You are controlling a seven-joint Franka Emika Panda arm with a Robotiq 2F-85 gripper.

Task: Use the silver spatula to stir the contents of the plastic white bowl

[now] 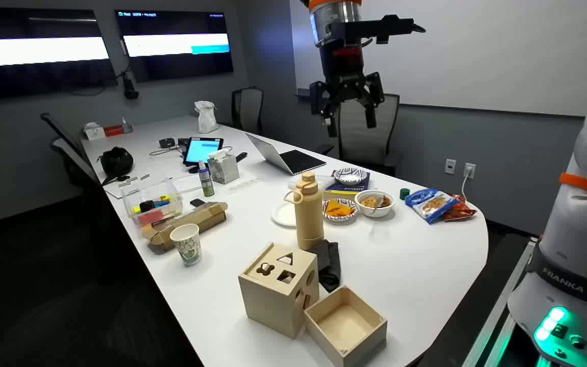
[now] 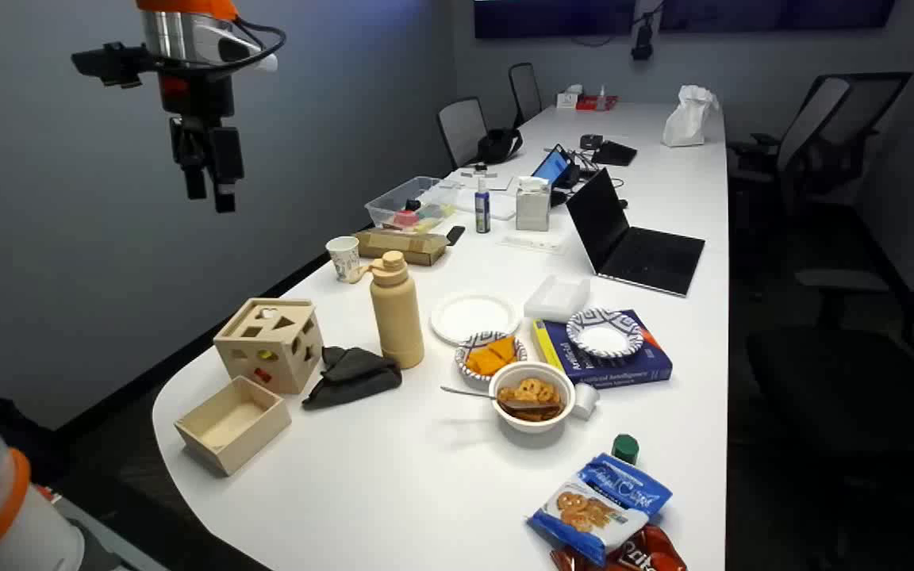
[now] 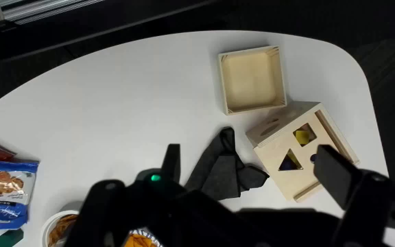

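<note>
The plastic white bowl (image 1: 374,210) stands on the table with brownish-orange snacks in it; it also shows in an exterior view (image 2: 531,425). The silver spatula (image 2: 469,392) leans in the bowl, its blade among the contents and its thin handle sticking out over the rim; it shows less clearly in an exterior view (image 1: 378,202). In the wrist view the bowl (image 3: 47,227) is partly hidden behind my gripper. My gripper (image 1: 350,123) hangs open and empty high above the table, well away from the bowl; it also shows in an exterior view (image 2: 211,194) and the wrist view (image 3: 249,154).
A tall tan bottle (image 2: 398,321) and a patterned bowl of orange chips (image 2: 492,357) stand near the white bowl. A wooden shape box (image 1: 278,285), open wooden tray (image 1: 347,326), black cloth (image 2: 352,379), book (image 2: 631,371), green cap (image 2: 625,448) and snack bags (image 2: 600,507) lie around.
</note>
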